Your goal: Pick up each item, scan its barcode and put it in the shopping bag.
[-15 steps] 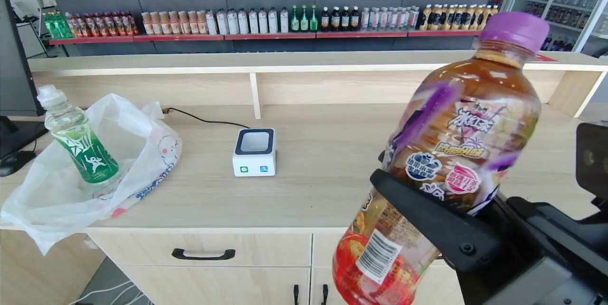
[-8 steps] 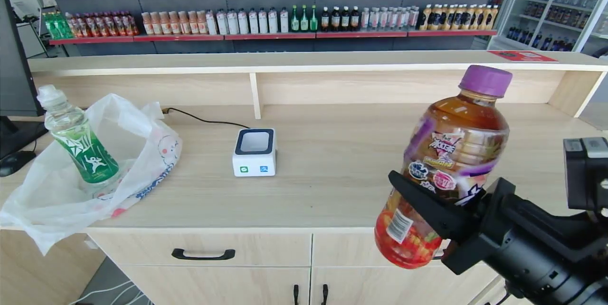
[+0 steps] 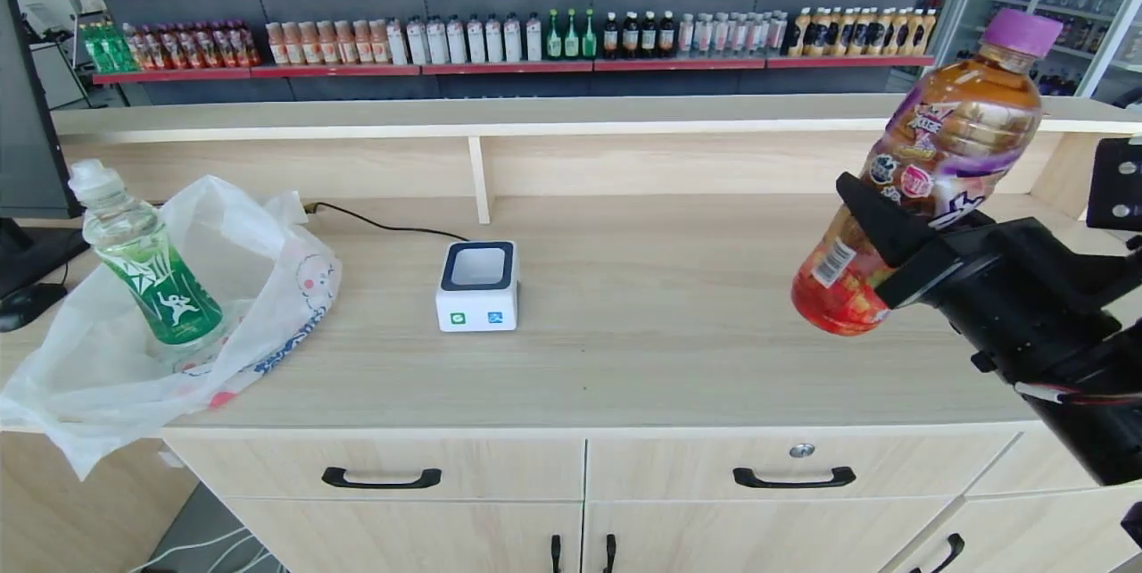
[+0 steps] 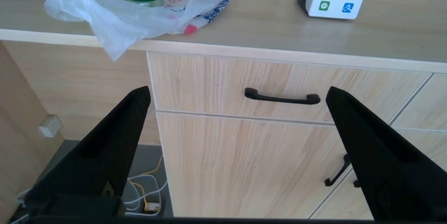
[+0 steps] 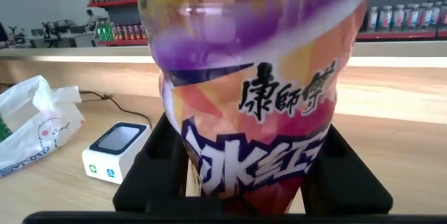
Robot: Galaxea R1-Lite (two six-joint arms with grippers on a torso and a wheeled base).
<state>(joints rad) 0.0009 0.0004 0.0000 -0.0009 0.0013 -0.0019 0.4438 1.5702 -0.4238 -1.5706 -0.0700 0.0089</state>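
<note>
so my right pincer point(image 3: 901, 209) is pinching the iced tea bottle point(image 3: 959, 131) around its lower middle: one finger lies across the front of the label, and the other is tucked behind where I can't really see it. The bottle is tilted, purple cap up and off to the right, red bottom end pointing down and left. It hangs in the air over the right part of the tabletop point(image 3: 642, 332), not touching it. From my right wrist the label sits right up against the camera, with a dark finger on each side. There's a white barcode patch point(image 3: 834, 262) near the bottom end, just below my front finger. The scanner point(image 3: 478, 286) sits on the tabletop well apart from the bottle, off to its left, window facing up and a black cable running back from it. Further left, the shopping bag point(image 3: 268, 287) lies crumpled at the tabletop's left end, with a green-labelled bottle point(image 3: 147, 261) standing in it, leaning a little. My left pincer point(image 4: 239, 95) is spread wide, down below the tabletop's front edge and facing a drawer with a black handle point(image 4: 281, 98)
</note>
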